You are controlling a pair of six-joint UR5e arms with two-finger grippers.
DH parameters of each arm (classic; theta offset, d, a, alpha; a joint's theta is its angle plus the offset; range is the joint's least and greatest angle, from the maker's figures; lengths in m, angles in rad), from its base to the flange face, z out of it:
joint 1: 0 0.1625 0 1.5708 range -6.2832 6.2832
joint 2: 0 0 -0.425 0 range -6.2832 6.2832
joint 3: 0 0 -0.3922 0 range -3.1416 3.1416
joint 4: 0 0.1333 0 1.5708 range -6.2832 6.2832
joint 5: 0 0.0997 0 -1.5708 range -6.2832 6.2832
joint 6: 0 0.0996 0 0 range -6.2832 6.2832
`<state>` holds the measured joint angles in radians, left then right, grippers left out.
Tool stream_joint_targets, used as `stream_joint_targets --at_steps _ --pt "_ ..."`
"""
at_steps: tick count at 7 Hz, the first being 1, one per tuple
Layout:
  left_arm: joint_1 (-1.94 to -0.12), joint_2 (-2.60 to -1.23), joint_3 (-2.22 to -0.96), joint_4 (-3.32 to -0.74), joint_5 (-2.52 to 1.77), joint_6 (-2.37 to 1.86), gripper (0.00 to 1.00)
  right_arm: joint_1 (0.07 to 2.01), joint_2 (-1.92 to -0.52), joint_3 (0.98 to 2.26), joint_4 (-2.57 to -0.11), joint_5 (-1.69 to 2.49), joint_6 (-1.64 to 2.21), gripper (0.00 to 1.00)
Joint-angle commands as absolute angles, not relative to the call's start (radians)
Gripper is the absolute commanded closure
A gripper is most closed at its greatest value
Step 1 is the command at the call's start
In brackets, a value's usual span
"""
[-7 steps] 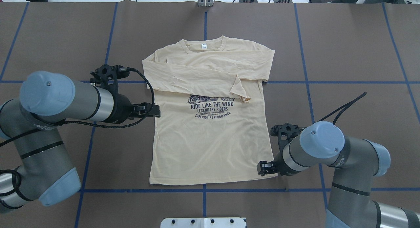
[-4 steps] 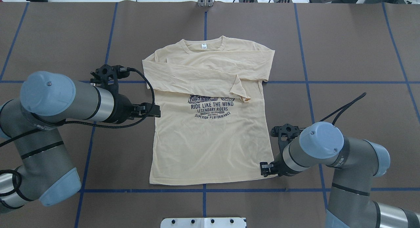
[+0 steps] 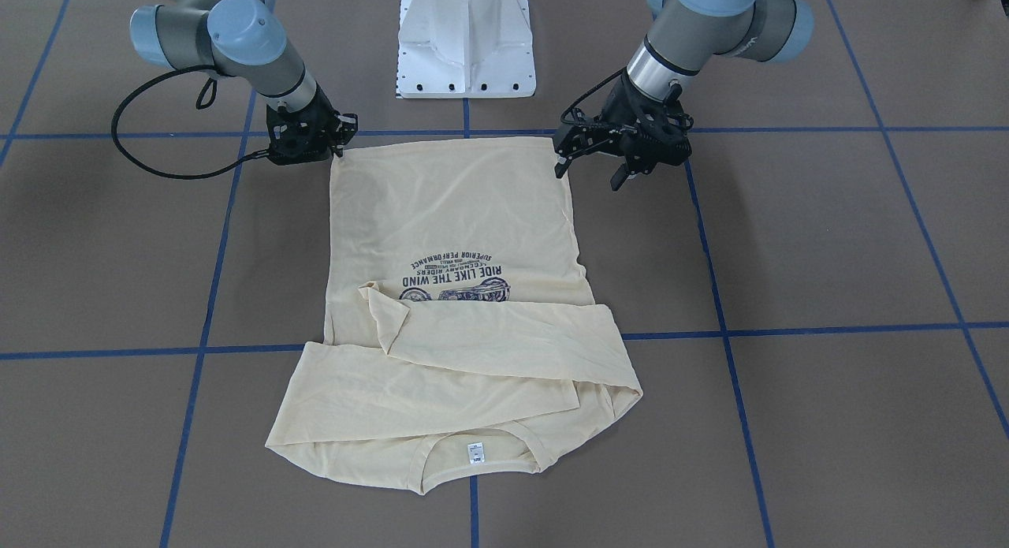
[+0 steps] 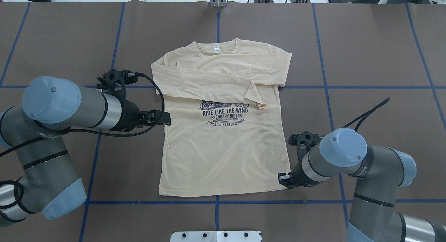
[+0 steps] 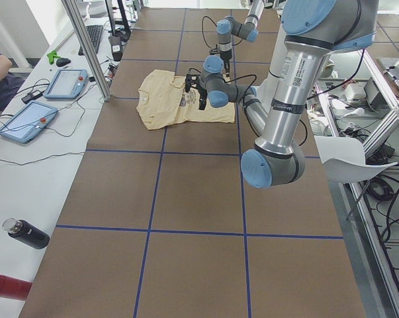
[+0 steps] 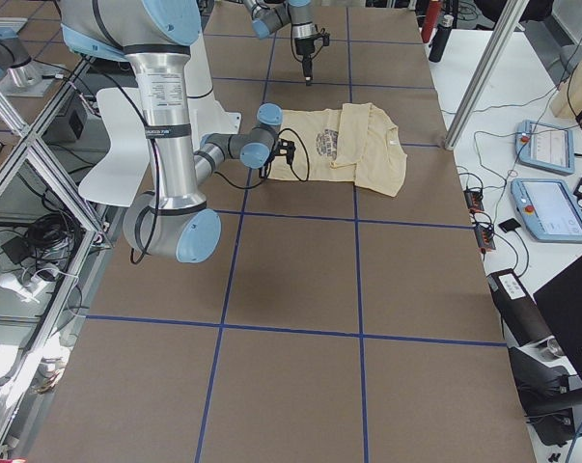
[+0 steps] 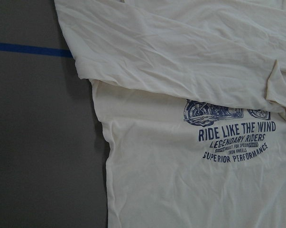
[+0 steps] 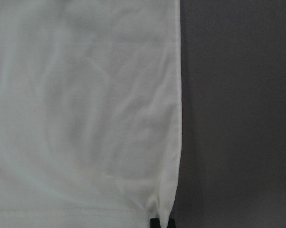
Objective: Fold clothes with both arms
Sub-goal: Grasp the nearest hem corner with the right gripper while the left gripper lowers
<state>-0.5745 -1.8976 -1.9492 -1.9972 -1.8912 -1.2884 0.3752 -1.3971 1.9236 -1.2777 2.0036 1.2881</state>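
Observation:
The cream-yellow T-shirt lies flat on the table, print up, both long sleeves folded across the chest, neck label at the far end. My right gripper is low at the shirt's right hem corner. The right wrist view shows its fingertips close together with the corner of the cloth between them. My left gripper is open and empty. It hovers above the shirt's left side edge, and it also shows in the front-facing view. The left wrist view shows the shirt from above, with no fingers in view.
The white pedestal base stands at the table's near edge behind the hem. Blue tape lines cross the brown table cover. Tablets and a bottle lie on the operators' side, beside a metal post.
My right gripper has shifted slightly right and towards the near edge at the hem corner. My left arm has barely moved. The shirt lies as before.

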Motion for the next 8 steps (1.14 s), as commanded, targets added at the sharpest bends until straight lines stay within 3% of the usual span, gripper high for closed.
stream_joint_targets --at_steps 1,4,7,8 --pt "-0.574 -1.898 -1.945 -1.997 -1.888 -1.301 0.00 0.382 -1.397 1.948 -1.278 2.005 1.289 1.00" --pt "-0.490 -1.801 -1.954 -1.990 -1.888 -1.397 0.00 0.405 -1.391 1.974 -1.275 2.005 1.293 1.00" --pt "-0.327 -1.847 -1.954 -1.901 -1.882 -1.575 0.03 0.416 -1.390 1.990 -1.270 2.020 1.293 1.00" --pt "-0.278 -1.877 -1.951 -1.850 -1.881 -1.600 0.08 0.416 -1.390 1.990 -1.269 2.019 1.293 1.00"
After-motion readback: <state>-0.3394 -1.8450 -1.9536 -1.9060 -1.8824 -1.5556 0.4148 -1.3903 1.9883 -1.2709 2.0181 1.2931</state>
